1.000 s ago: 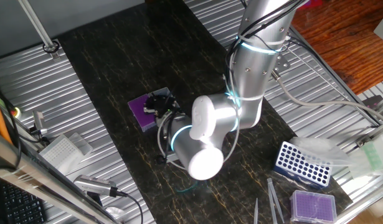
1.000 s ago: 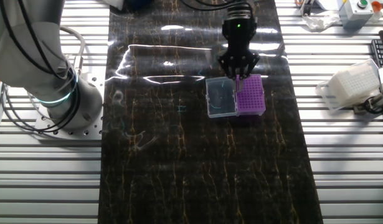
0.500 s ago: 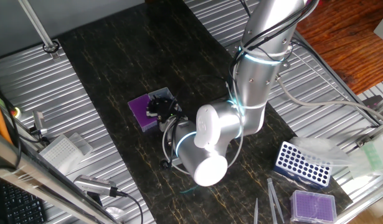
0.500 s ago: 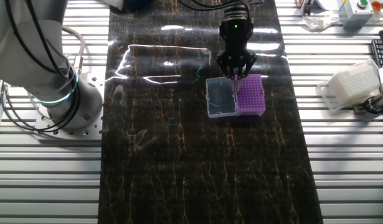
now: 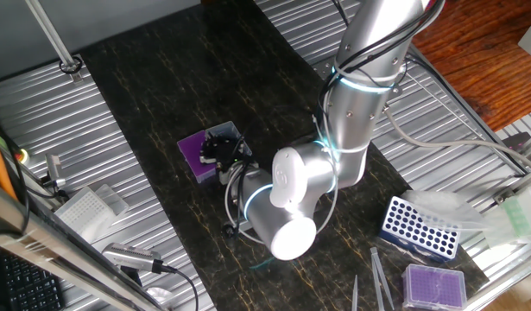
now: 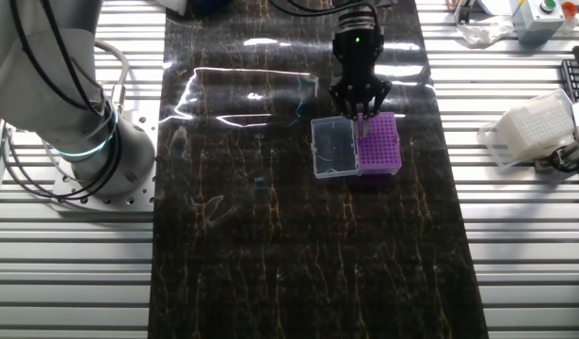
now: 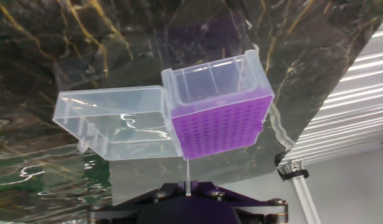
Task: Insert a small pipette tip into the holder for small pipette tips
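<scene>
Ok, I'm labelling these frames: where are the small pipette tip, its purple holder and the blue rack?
small pipette tip (image 7: 187, 171), hand view, mid-shaft.
purple holder (image 7: 219, 127), hand view, gridded top.
blue rack (image 5: 418, 227), one fixed view, holed top face.

My arm (image 5: 351, 130) is silver-grey, built of thick rounded tubes with glowing cyan rings at the joints. Black cables loop alongside it. My gripper (image 6: 361, 115) is black, with a small green light on its body.
</scene>
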{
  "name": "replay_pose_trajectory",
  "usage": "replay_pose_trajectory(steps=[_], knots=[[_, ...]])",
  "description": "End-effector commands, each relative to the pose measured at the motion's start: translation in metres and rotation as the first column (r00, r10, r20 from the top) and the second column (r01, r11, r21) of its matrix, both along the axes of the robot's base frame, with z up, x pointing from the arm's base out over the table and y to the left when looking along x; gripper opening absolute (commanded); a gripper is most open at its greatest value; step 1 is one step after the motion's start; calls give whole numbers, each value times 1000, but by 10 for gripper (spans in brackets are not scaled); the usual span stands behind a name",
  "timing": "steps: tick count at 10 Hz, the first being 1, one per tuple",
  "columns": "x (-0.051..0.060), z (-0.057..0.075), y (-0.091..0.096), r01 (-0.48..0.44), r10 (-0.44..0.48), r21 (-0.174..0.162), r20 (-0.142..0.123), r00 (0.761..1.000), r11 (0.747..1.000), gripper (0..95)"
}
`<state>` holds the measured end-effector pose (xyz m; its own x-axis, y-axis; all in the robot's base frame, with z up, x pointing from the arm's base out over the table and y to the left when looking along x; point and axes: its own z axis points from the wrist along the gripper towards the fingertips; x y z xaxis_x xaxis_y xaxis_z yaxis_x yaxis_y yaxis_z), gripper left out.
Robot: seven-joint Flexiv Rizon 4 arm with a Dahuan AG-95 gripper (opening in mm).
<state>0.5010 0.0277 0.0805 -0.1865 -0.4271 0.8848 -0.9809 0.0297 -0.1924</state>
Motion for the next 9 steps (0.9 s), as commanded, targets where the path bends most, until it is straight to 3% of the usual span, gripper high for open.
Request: replay_pose_trajectory(steps=[1, 9], knots=[[3, -2, -1, -16, 15, -4, -6, 1000, 1000, 0], [7, -14, 0, -41, 41, -26, -1, 999, 999, 0]])
